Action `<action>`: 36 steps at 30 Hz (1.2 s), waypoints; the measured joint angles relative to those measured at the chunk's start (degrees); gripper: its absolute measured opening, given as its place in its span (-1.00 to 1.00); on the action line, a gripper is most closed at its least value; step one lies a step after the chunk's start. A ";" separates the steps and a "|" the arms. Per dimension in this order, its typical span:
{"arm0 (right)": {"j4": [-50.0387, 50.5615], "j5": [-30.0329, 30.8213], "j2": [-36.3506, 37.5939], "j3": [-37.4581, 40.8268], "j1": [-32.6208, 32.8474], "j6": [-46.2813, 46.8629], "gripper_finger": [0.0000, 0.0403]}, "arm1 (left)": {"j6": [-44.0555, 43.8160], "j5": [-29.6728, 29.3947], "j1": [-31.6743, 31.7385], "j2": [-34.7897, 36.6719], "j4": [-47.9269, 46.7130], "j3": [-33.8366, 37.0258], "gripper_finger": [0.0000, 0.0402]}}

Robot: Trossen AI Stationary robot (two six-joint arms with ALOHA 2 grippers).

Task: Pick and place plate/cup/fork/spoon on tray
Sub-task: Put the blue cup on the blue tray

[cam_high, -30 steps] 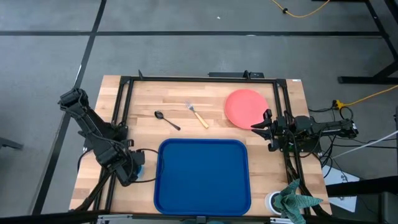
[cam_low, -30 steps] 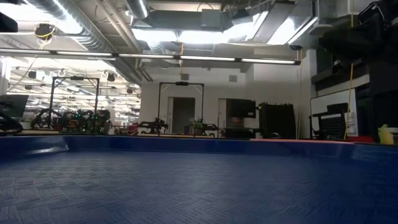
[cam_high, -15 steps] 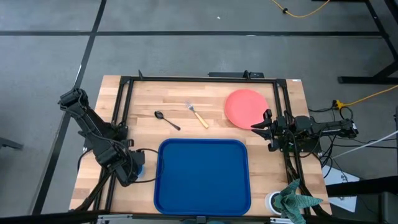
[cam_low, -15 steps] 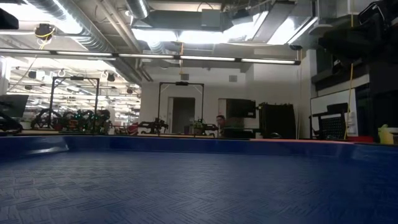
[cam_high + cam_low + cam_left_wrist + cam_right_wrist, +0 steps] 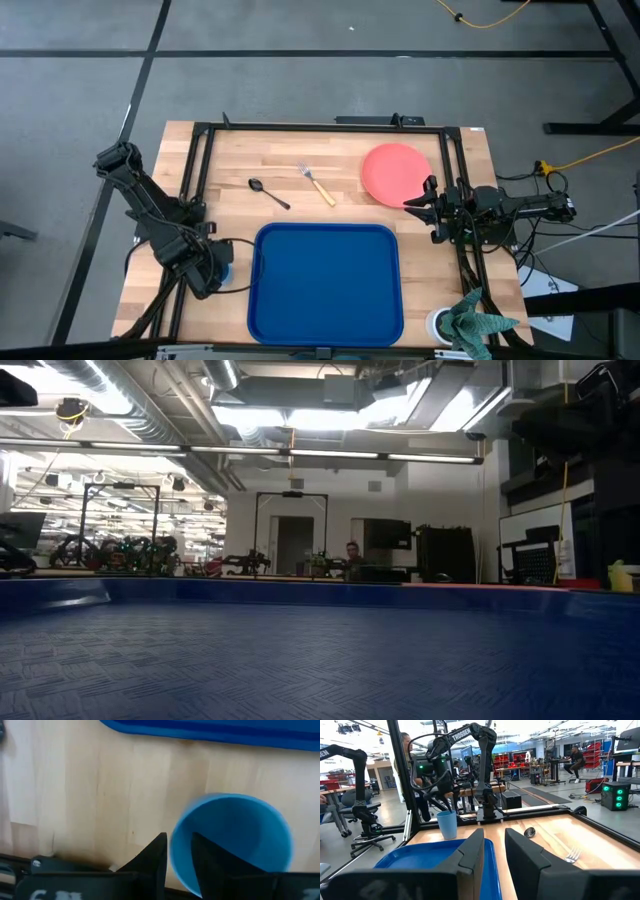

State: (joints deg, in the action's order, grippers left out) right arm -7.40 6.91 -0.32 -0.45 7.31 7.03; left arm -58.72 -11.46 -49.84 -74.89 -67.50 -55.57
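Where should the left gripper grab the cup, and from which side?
On the rim wall, from above. The cup stands upright and open-topped beside the tray. The left gripper already has one finger inside the rim and one outside, so closing pinches the wall.

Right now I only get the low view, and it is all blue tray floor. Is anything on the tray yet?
Observer: No. From above, the tray holds nothing; the plate, fork and spoon lie on the table beyond it, the plate beside the waiting right gripper.
Operator: And the cup?
Observer: The cup stands upright just off the tray's left edge, with the left gripper right over it.
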 joint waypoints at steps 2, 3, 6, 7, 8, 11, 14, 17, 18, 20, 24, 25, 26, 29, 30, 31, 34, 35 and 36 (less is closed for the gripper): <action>0.00 0.01 0.00 0.00 -0.02 0.00 -0.58 | 0.79 -0.59 0.00 0.00 0.01 0.38 -0.60; 0.00 0.01 0.00 0.00 0.00 0.00 -0.58 | 0.81 -0.64 0.01 0.00 0.03 0.62 -0.60; 0.00 0.01 0.00 0.00 -0.02 0.00 -0.58 | 0.83 -0.59 0.09 0.02 0.47 1.28 -0.60; 0.00 0.01 0.00 0.00 0.00 0.00 -0.58 | 0.83 -0.32 0.09 0.02 0.85 1.67 -0.60; 0.00 0.01 0.00 0.00 -0.02 0.00 -0.58 | 0.83 0.00 0.09 0.00 1.15 2.03 -0.60; 0.00 0.01 0.00 0.00 -0.02 0.00 -0.58 | 0.80 0.08 0.09 0.02 3.06 3.48 -0.60; 0.01 0.01 0.00 0.00 -0.02 0.00 -0.58 | 0.81 -0.02 0.09 0.00 5.02 4.63 -0.60; 0.00 0.01 0.00 0.00 -0.02 0.00 -0.58 | 0.83 -2.35 0.13 0.00 7.08 5.56 -0.60; 0.00 0.01 0.00 0.00 -0.02 0.00 -0.58 | 0.88 -3.62 0.28 0.00 7.60 5.73 -0.60; 0.01 0.01 0.00 0.00 -0.01 0.00 -0.58 | 0.43 -5.35 1.04 0.00 7.80 6.18 -0.60; 0.02 0.01 0.00 0.00 -0.01 0.00 -0.58 | -0.69 -0.09 3.75 0.00 7.69 6.60 -0.71; 0.00 0.01 0.00 0.00 -0.02 0.00 -0.58 | -0.20 2.52 4.61 0.00 7.70 6.61 -0.78; 0.00 0.01 0.00 0.00 0.00 -0.02 -0.58 | 0.59 5.07 5.51 0.00 7.69 6.63 -0.88; 0.01 0.05 0.01 0.00 -0.02 -0.27 -0.58 | 2.63 8.38 8.04 0.01 7.49 6.27 -0.96; 0.02 0.08 0.02 0.00 -0.02 -0.50 -0.58 | 3.79 8.41 8.64 0.00 6.84 5.70 -0.96; 0.02 0.08 0.02 0.00 -0.02 -0.94 -0.58 | 4.87 8.08 9.10 0.08 5.63 4.86 -0.97; 0.02 0.10 0.00 0.00 -0.02 -1.60 -0.58 | 6.40 6.17 10.20 0.83 1.99 0.97 -0.98; 0.02 0.10 0.00 0.00 -0.02 -1.58 -0.58 | 7.28 4.89 10.74 0.83 1.08 -0.61 -0.98; 0.02 0.10 0.02 0.00 -0.02 -1.56 -0.58 | 8.47 3.29 11.17 0.79 0.51 -2.22 -0.98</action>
State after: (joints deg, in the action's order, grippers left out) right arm -7.38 7.01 -0.30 -0.45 7.29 5.47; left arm -50.25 -8.17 -38.68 -74.11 -66.99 -57.80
